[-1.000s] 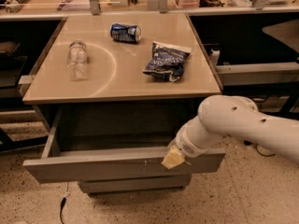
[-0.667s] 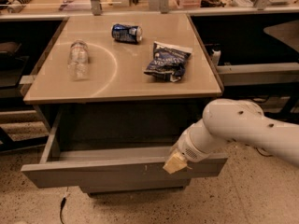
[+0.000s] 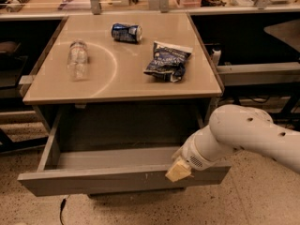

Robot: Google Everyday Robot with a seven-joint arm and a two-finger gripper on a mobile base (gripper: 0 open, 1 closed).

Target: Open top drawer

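Camera view. Item: top drawer [image 3: 117,179], grey, handleless, pulled well out beneath table [image 3: 136,81]. Likely rigid, smooth-sliding. Best hold: front's upper lip. My gripper [image 3: 178,171] rests there, right of centre; whether open or closed, I cannot tell.

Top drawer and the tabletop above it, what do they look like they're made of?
Top drawer: seemingly painted metal or laminate, matte grey, with pale scratches near the tool, which sits at its front edge, right of centre. Tabletop: probably laminate, smooth beige, semi-gloss; it shows a soft sheen and a faint curved mark.
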